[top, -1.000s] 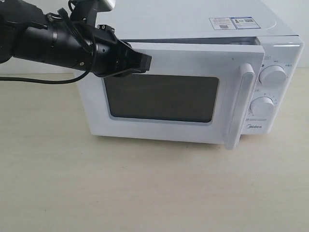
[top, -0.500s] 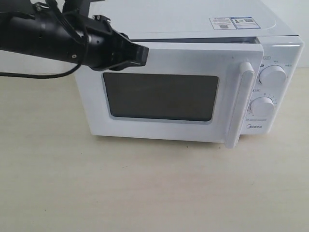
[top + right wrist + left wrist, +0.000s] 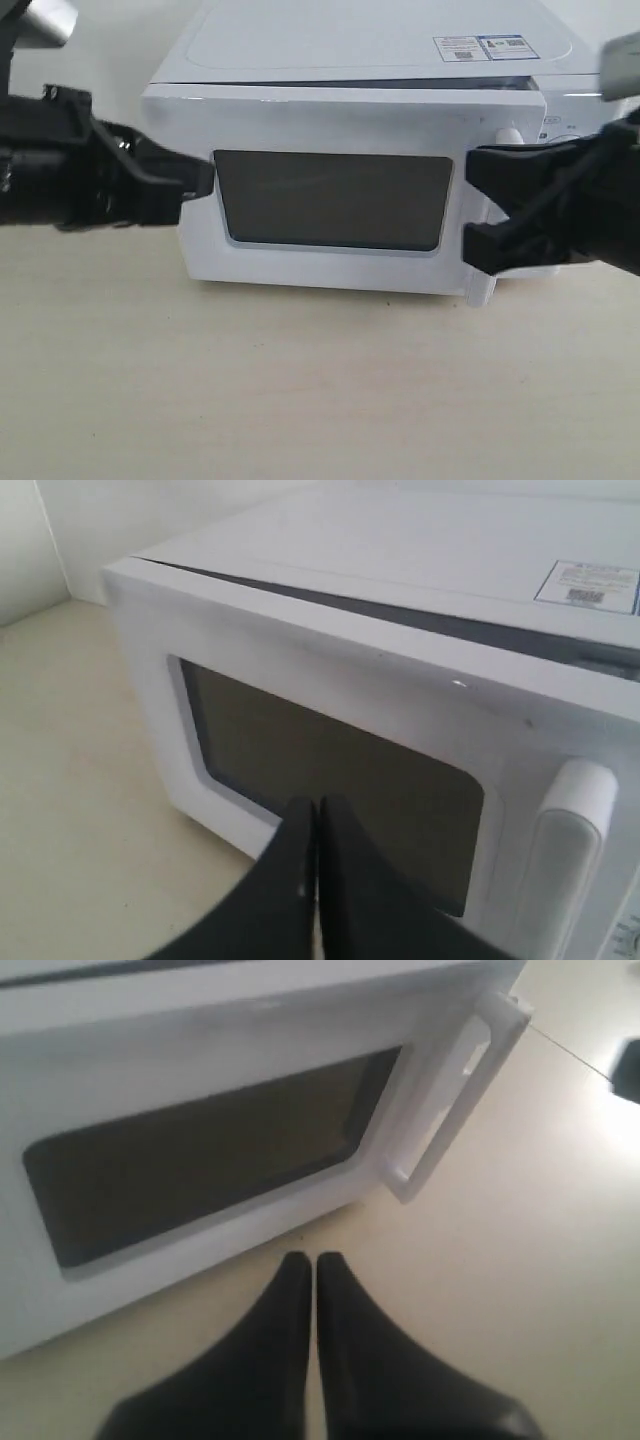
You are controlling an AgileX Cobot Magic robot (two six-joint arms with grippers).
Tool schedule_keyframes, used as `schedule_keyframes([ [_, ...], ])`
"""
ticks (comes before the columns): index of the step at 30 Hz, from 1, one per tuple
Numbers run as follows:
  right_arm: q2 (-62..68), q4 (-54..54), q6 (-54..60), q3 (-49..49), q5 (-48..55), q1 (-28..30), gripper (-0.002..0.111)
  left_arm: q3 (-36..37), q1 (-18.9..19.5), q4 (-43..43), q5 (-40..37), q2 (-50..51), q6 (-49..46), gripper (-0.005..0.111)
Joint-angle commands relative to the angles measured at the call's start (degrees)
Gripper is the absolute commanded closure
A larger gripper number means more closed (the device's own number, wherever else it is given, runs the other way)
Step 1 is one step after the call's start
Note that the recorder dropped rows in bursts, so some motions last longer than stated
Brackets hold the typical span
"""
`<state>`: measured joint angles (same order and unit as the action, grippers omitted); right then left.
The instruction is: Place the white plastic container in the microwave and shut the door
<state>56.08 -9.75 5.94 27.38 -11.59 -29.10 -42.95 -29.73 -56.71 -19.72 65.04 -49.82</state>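
A white Midea microwave point(image 3: 380, 40) stands toward the far edge of a pale worktop point(image 3: 300, 390), flanked by two black robot arms. Its door point(image 3: 330, 125) is swung almost to, but not flush: a dark gap runs along the top edge between door and body, widening toward the handle point(image 3: 572, 850) side, and the door's lower corner on that side sits forward of the casing. The window point(image 3: 330, 200) is dark and gives no view of the cavity (the white plastic container cannot be seen in any of the three views, so its place cannot be told).

The left arm point(image 3: 80, 185) reaches in from the worktop's left edge, its tip just beside the door's hinge side, level with the window's upper corner; whether it touches the door cannot be told. The left arm's fingers point(image 3: 285, 1300) are pressed together with only a hairline seam between them, pinching nothing, and they point toward the worktop in front of the door's bottom edge.

The right arm point(image 3: 570, 205) comes in from the worktop's right edge and covers most of the handle and the control panel in the exterior view. The right arm's fingers point(image 3: 290, 850) are likewise pressed together and empty, aimed at the window's lower part. Two stickers point(image 3: 482, 47) lie on the microwave's top near its right front corner.
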Motion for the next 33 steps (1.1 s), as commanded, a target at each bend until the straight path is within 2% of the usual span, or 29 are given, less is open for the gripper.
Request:
schedule_keyframes([
  [1,11.2,-4.3,0.6,4.9,-7.3,-0.1,0.108,7.0,-0.2,0.2,1.7,-7.0,1.0,0.102],
  [11,22.8,-26.4,16.1,13.6,-10.7,-0.1,0.108,16.6,-0.2,0.2,7.8,-17.9,3.3,0.102],
  [19,25.4,-37.4,27.7,15.5,-12.8,-0.1,0.108,17.9,-0.2,0.2,8.4,-18.3,3.6,0.102],
  [33,26.5,-41.5,30.8,15.6,-17.7,0.2,0.108,17.9,-0.2,0.3,9.9,-18.3,3.1,0.102],
])
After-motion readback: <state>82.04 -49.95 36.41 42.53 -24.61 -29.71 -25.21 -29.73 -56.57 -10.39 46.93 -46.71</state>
